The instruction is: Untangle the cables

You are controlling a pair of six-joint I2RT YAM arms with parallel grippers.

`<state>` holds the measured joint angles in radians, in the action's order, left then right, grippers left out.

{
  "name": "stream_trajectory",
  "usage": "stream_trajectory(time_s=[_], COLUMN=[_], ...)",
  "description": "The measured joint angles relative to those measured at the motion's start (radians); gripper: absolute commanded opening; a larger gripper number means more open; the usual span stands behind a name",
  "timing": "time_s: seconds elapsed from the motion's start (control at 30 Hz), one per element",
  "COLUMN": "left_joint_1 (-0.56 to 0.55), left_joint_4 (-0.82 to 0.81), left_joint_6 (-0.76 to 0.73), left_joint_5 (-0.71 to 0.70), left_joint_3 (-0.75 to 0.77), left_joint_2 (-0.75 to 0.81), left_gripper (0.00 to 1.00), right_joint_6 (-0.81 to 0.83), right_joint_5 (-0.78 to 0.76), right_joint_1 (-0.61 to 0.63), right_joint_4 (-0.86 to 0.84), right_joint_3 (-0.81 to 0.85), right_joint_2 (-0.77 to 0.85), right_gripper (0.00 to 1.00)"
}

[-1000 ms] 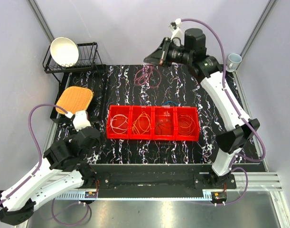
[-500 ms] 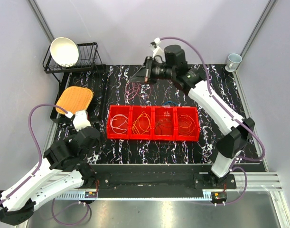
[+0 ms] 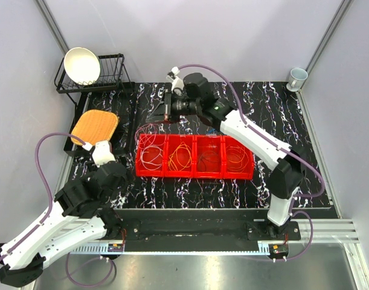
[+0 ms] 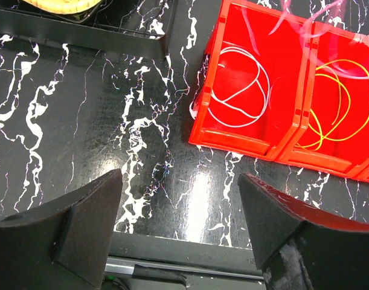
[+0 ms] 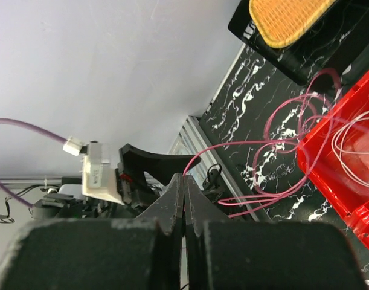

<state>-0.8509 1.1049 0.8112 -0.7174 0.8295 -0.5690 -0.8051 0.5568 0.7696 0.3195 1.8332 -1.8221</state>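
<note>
- Over the last second the right arm has swung from the far middle of the table [image 3: 190, 194] to just behind the bin's left end, carrying the pink cable [image 5: 327, 72] with it. The left arm has not moved.
- Bare marbled table shows to the left of the red bin [image 3: 193, 174] and in a strip along its near wall. The bin's left end lies near the black tray under the orange pad [image 3: 95, 125].
- The dish rack [image 3: 112, 66] with the white bowl [image 3: 81, 64] stands at the far left corner. The cup [image 3: 298, 77] is at the far right edge.
- The right gripper [image 5: 184, 178] hangs just behind the bin's far left corner. Its fingers are pressed together, pinching one strand of the pink cable.
- The left gripper [image 4: 179, 181] is spread wide above the table, just left of the bin's near left corner, touching nothing.
- The pink cable runs from the pinched fingertips toward the bin. Its loose loops hang over the far left corner, partly over the leftmost compartment and partly over the table beside it.
- In the bin, left to right, are a white cable [image 4: 240, 90], a yellow cable [image 4: 341, 103], a dark cable [image 3: 208, 158] and an orange cable [image 3: 235, 158], each coiled in its own compartment.
- A blue cable [image 3: 217, 130] lies on the table just behind the bin.
</note>
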Motion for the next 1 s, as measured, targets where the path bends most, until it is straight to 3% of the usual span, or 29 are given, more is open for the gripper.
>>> stream_trajectory(time_s=[0.97,1.0], left_joint_1=[0.002,0.002], left_joint_4=[0.0,0.0], left_joint_6=[0.0,0.0], left_joint_5=[0.007,0.007], left_joint_3=[0.0,0.0], left_joint_2=[0.007,0.007], left_gripper=[0.8,0.8], right_joint_6=[-0.057,-0.058], right_joint_5=[-0.013,-0.013], right_joint_1=[0.029,0.029], right_joint_4=[-0.027,-0.028], right_joint_3=[-0.061,-0.063], right_joint_2=[-0.224,-0.231], right_gripper=[0.0,0.07])
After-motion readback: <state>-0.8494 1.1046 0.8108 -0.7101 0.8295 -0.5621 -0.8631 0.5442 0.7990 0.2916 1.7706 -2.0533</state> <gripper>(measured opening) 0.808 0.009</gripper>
